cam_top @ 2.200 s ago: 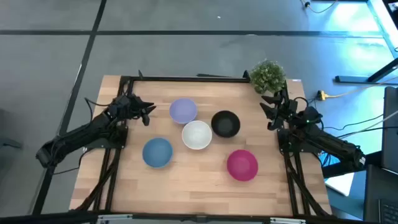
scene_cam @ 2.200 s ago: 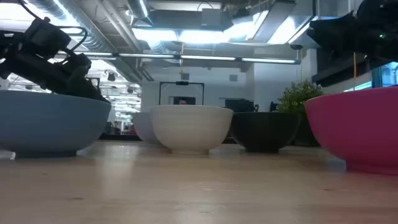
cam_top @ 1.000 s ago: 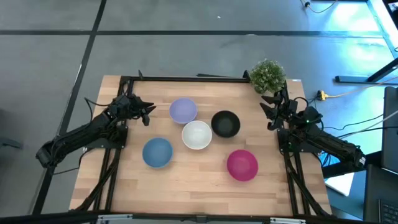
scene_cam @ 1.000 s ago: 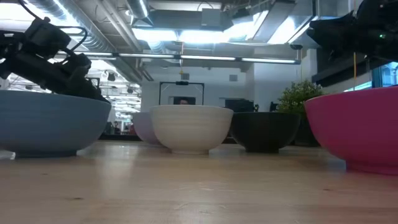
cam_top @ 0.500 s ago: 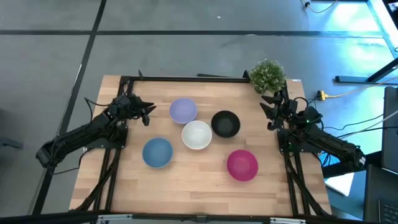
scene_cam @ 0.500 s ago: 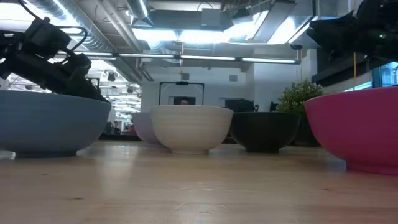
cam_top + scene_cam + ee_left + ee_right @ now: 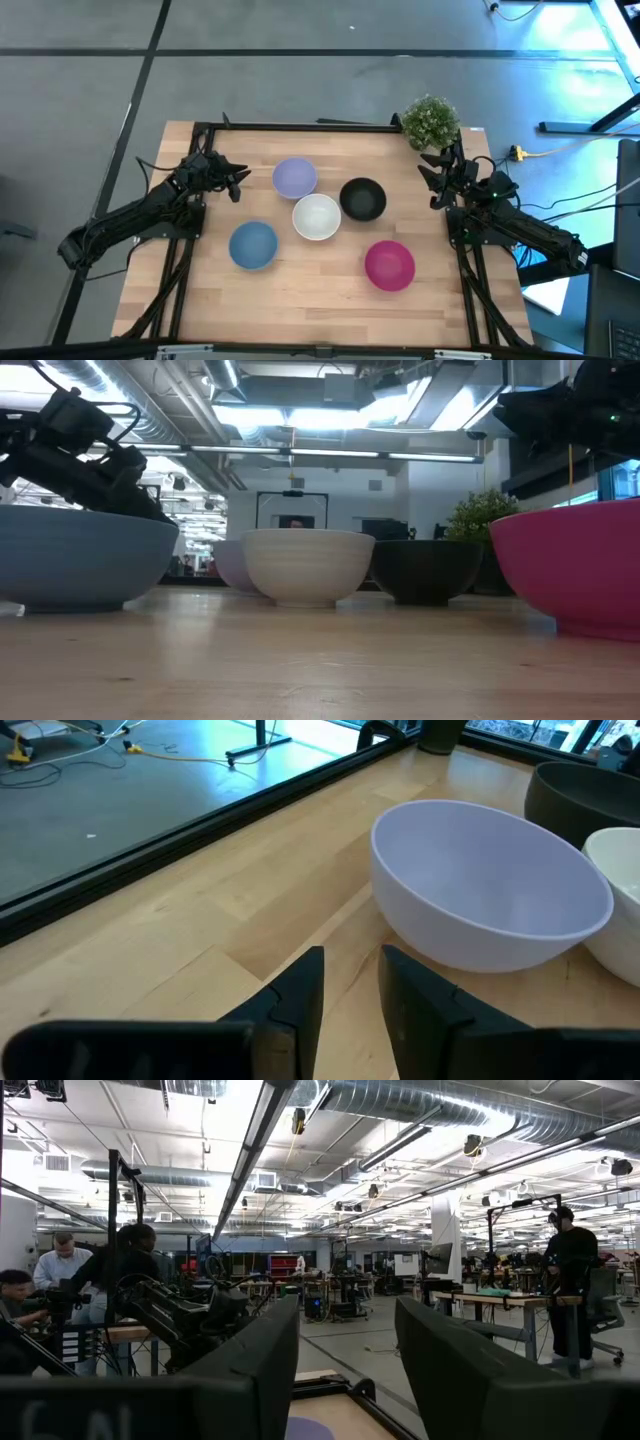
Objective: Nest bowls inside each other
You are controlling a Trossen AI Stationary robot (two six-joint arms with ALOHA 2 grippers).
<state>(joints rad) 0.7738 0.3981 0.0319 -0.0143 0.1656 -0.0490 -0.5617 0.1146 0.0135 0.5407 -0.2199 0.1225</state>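
Note:
Five bowls stand apart, each on its base on the wooden table: lavender, white, black, blue and magenta. My left gripper hovers open near the table's left edge, just left of the lavender bowl, its fingers pointing at it. My right gripper is open above the table's right edge, to the right of the black bowl. In the low view the blue bowl and the magenta bowl stand nearest.
A small green potted plant stands at the far right corner, close behind my right gripper. Bare wood lies along the near edge in front of the bowls. People and workbenches show in the room beyond the table.

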